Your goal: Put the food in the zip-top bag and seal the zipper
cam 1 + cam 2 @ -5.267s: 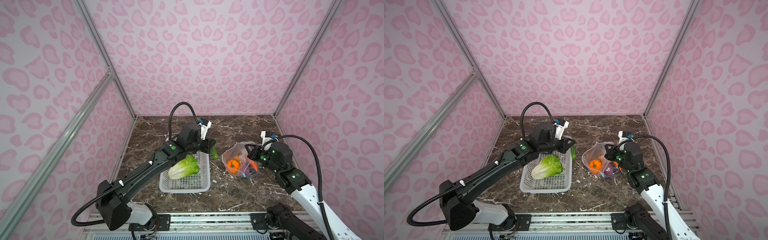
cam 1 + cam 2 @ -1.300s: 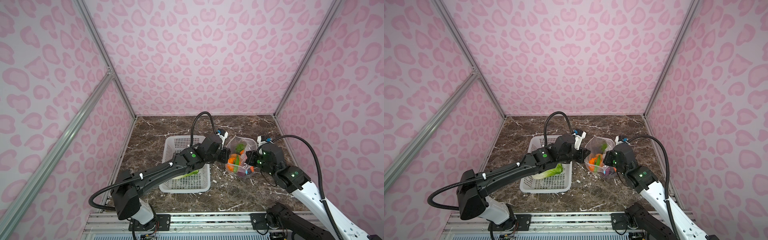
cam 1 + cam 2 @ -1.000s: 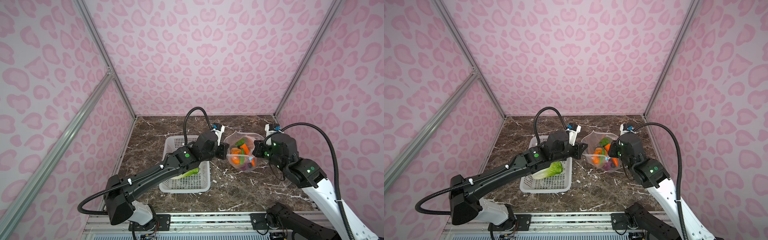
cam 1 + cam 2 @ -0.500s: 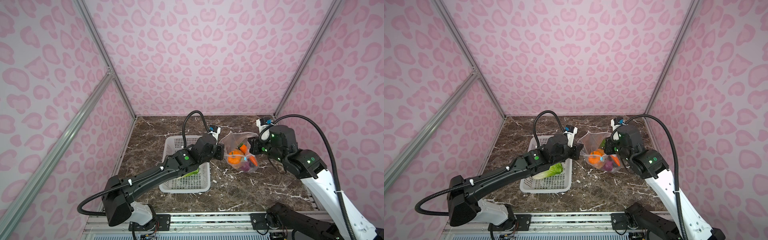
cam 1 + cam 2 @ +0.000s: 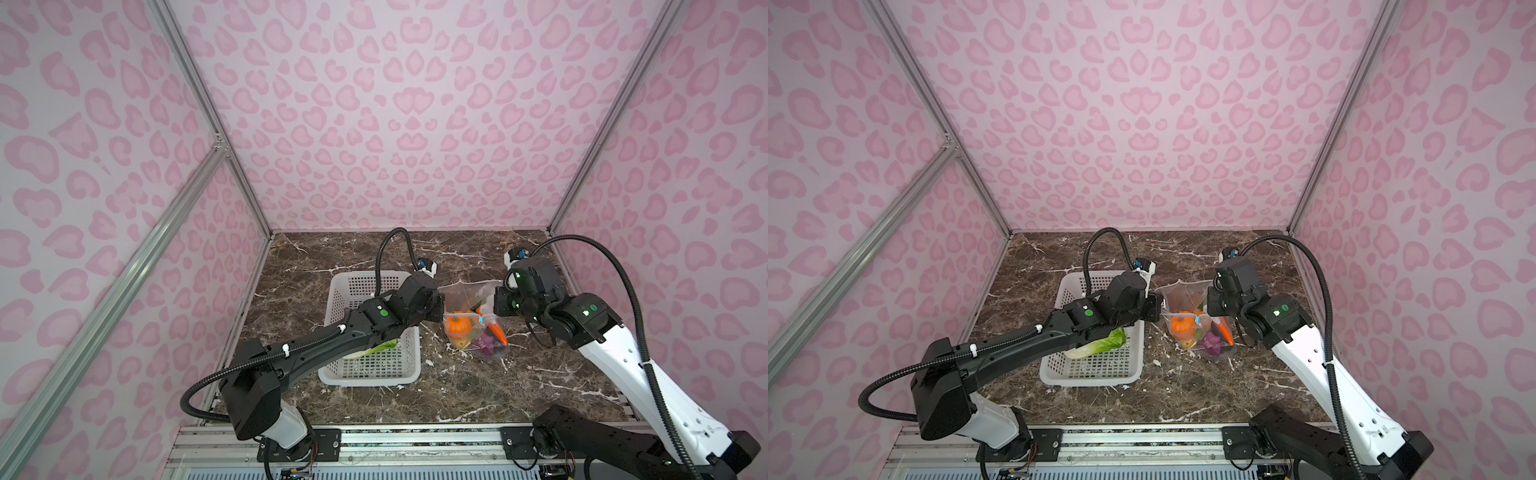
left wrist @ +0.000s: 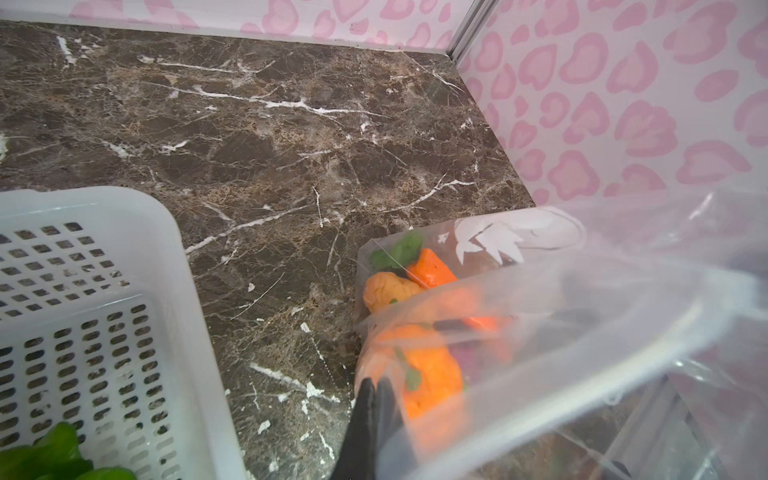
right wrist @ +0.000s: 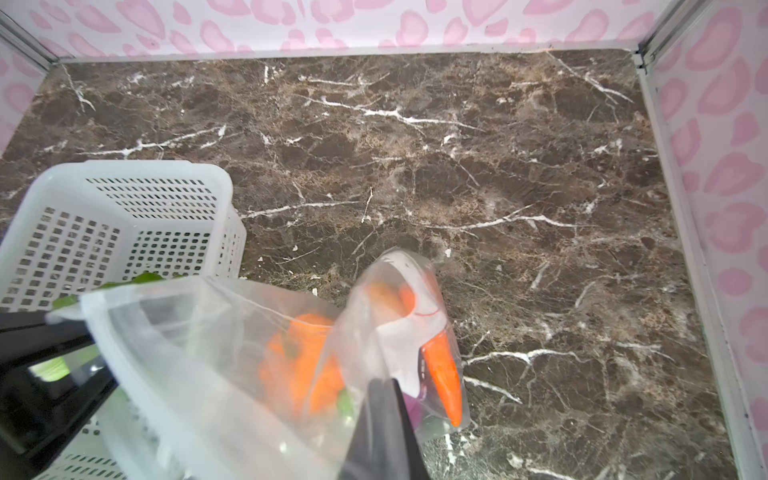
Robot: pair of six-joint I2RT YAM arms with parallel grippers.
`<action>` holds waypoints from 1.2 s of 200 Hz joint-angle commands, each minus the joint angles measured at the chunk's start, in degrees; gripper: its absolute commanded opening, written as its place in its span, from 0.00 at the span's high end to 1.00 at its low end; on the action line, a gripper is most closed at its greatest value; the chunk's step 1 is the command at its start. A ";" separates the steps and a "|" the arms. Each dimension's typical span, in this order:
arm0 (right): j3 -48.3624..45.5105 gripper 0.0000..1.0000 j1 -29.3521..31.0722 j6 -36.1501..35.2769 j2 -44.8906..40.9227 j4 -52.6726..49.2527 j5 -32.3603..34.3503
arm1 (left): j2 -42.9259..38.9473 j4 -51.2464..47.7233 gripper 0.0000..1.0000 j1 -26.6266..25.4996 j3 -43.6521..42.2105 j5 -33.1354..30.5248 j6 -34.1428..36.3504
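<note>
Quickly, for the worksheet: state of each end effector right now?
Left end effector: closed on the zip-top bag.
Right end effector: closed on the same bag, opposite side.

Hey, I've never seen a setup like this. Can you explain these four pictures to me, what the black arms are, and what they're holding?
These are two robot arms working on a marble-patterned table inside pink walls. Two pictures look down from two overhead cameras. The other two come from small cameras on each arm's wrist, so they show things close up.

Each arm ends in a two-fingered pincer. The left gripper and the right gripper are both shut on a clear zip-top bag, pinching opposite sides of it.

Inside the bag are toy vegetables: a carrot, an orange round and a purple onion. A lettuce head lies in the white basket, not yet bagged.
</note>
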 commanded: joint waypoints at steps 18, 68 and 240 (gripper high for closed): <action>-2.06 1.00 0.59 0.41 0.92 4.10 -1.66 | -2.06 -1.69 0.93 0.24 -0.48 -0.34 -0.62; -3.59 1.00 0.68 1.15 0.83 9.31 -5.02 | -7.91 -3.41 0.26 0.85 -0.32 3.42 0.62; -5.68 0.98 0.65 2.02 2.28 13.17 -6.96 | -31.09 -13.06 0.02 30.51 -27.31 11.40 -0.81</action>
